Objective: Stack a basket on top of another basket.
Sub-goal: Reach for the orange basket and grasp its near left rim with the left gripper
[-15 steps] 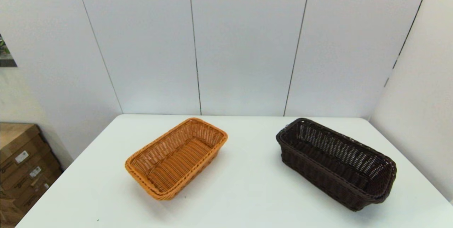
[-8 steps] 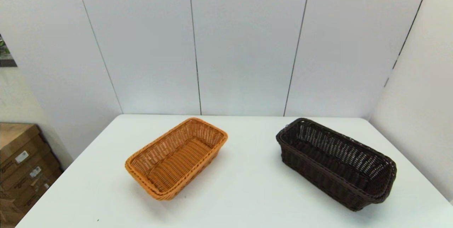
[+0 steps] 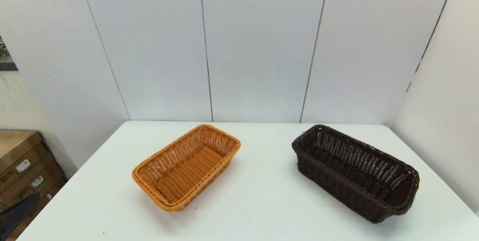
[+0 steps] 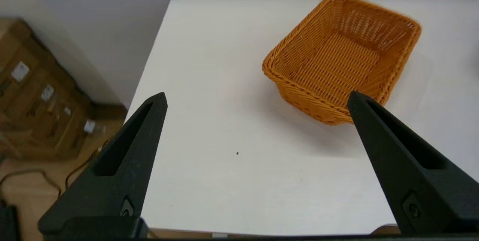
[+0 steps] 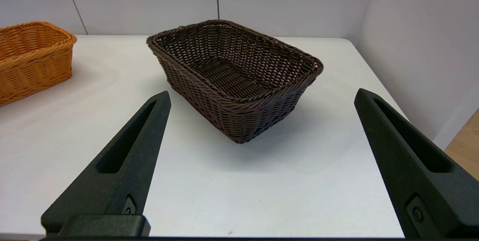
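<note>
Right hand [image 5: 262,95], fingers spread, faces the dark basket [image 5: 234,76] at twelve o'clock, long axis running away; left hand [image 4: 256,97] spread, rising.

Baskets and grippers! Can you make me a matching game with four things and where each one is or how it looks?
Things:
1. orange-tan basket
2. dark brown basket
3. left gripper
4. cardboard boxes

Descriptions:
A. on the floor, left of the table
B. on the table's right half, empty
C. open, near the table's left front edge
D. on the table's left half, empty

Pairs: 1-D, 2-B, 3-C, 4-A. The right gripper is open too, facing the dark one.
</note>
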You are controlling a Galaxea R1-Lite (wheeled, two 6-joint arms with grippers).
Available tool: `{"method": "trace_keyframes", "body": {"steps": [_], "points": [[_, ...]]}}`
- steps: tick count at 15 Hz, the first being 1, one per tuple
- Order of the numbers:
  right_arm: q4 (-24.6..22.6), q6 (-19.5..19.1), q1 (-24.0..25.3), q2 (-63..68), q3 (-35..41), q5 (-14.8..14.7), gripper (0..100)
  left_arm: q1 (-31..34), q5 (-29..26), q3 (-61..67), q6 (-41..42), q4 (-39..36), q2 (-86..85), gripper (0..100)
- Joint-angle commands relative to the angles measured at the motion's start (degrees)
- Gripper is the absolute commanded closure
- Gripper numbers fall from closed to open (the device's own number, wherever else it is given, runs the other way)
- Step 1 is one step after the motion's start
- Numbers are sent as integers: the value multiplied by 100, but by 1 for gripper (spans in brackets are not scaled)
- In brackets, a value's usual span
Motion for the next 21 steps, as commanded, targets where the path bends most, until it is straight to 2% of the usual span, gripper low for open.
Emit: {"method": "trace_keyframes", "body": {"steps": [1, 6, 8, 14, 21], "points": [[0, 1, 0, -2, 2, 0, 0, 20, 191, -354, -250, 113, 1665, 0], [0, 1, 0, -11, -6, 0, 0, -16, 323, -696, -1788, 790, 2544, 0], [0, 1, 0, -2, -6, 0, 0, -165, 331, -652, -2676, 816, 2694, 0], [0, 1, 0, -2, -6, 0, 0, -191, 314, -670, -4319, 755, 2755, 0], [0, 1, 0, -2, 2, 0, 0, -191, 288, -670, -5137, 8, 3502, 0]]}}
